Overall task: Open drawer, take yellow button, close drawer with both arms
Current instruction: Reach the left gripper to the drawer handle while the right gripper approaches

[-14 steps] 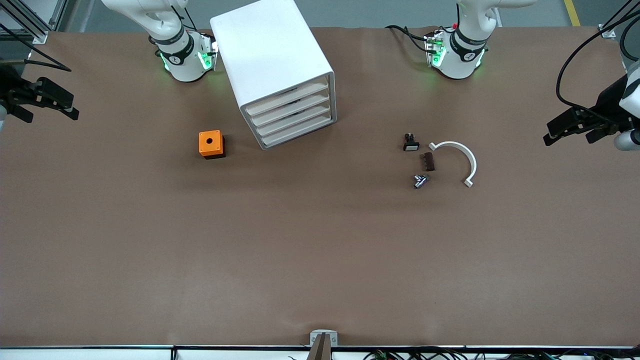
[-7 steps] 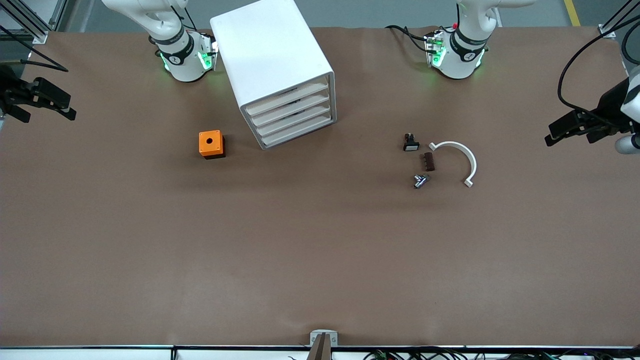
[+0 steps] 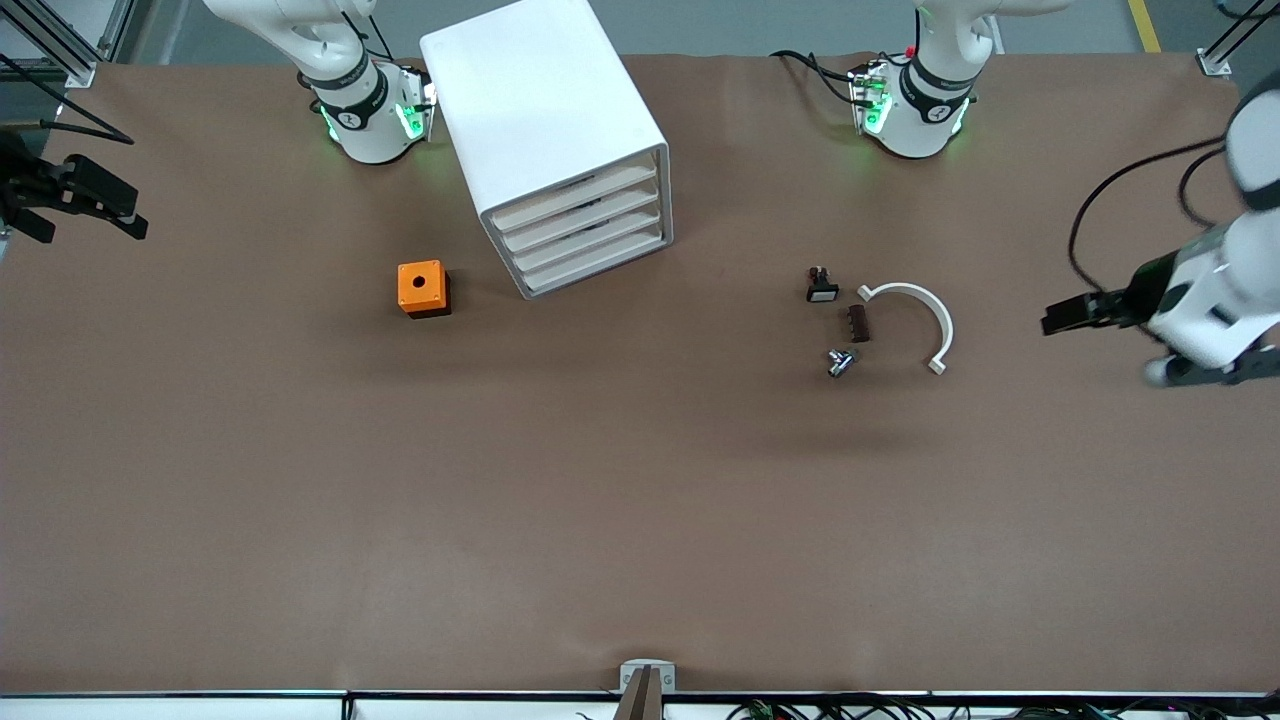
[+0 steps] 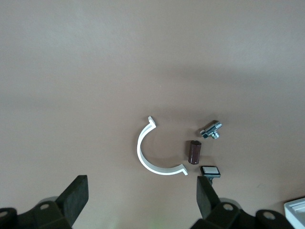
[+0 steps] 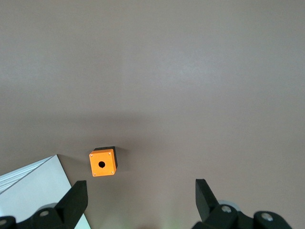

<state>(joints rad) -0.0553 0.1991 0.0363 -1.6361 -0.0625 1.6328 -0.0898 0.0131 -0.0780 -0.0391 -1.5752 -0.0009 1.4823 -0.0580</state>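
Observation:
The white cabinet (image 3: 545, 110) stands near the right arm's base, and its corner shows in the left wrist view (image 4: 296, 210) and the right wrist view (image 5: 28, 191). Its top drawer (image 3: 575, 197) is shut, as are the three below it. The button is hidden. My left gripper (image 3: 1062, 320) is open and empty over the table at the left arm's end, beside the small loose parts; its jaws stand wide apart in the left wrist view (image 4: 141, 195). My right gripper (image 3: 98, 232) is open and empty over the table's edge at the right arm's end, also seen in the right wrist view (image 5: 139, 198).
An orange cube with a hole (image 3: 421, 287) (image 5: 103, 162) sits beside the cabinet. A black piece with a white face (image 3: 822, 290), a brown piece (image 3: 858, 323), a metal fitting (image 3: 840, 362) and a white curved clip (image 3: 925, 315) lie toward the left arm's end.
My left arm has swung its gripper toward the white clip and the loose parts and turned its wrist. My right gripper has barely shifted.

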